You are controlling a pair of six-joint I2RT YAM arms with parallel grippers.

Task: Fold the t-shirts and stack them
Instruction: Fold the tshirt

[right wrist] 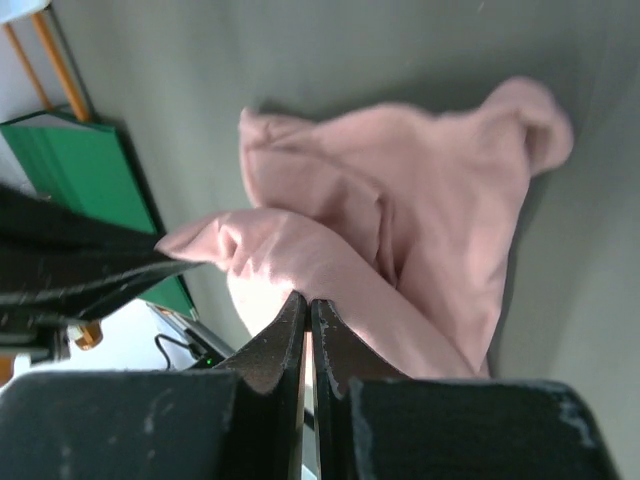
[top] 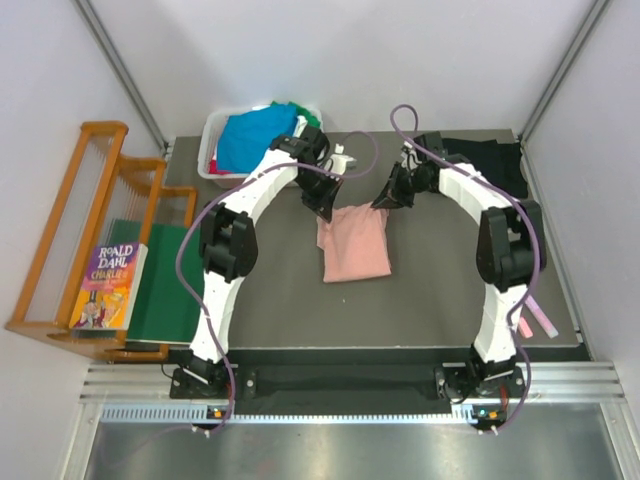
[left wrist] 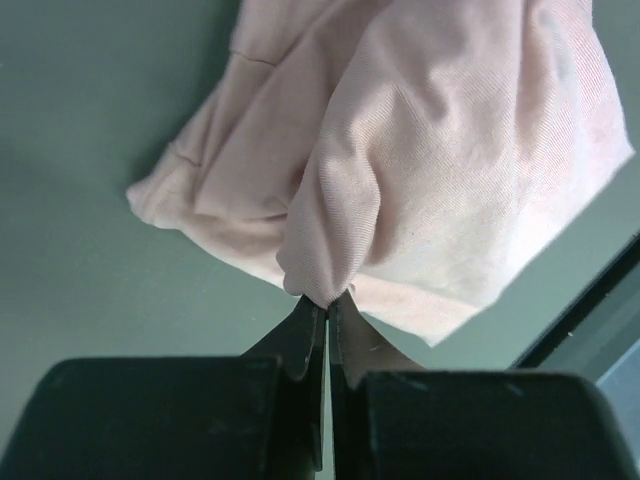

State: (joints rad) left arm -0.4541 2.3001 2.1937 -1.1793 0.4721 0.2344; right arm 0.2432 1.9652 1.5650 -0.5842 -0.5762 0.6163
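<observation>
A dusty-pink t-shirt [top: 355,250] lies folded narrow in the middle of the grey table, its far edge lifted. My left gripper [top: 325,210] is shut on the far left corner of that edge. The left wrist view shows the cloth [left wrist: 440,150] pinched at the left gripper's tips [left wrist: 327,300]. My right gripper [top: 383,203] is shut on the far right corner. In the right wrist view the pink fabric [right wrist: 440,200] bunches over the right gripper's closed tips [right wrist: 308,300]. A black t-shirt [top: 495,165] lies flat at the back right. A bright blue t-shirt [top: 250,140] and a green one [top: 300,110] fill the basket.
The white basket [top: 208,150] stands at the back left. A wooden rack [top: 70,230] sits left of the table with a Roald Dahl book [top: 105,285] and a dark-green board [top: 165,290], also seen as the board [right wrist: 80,170]. A small pink item [top: 540,318] lies at the right edge.
</observation>
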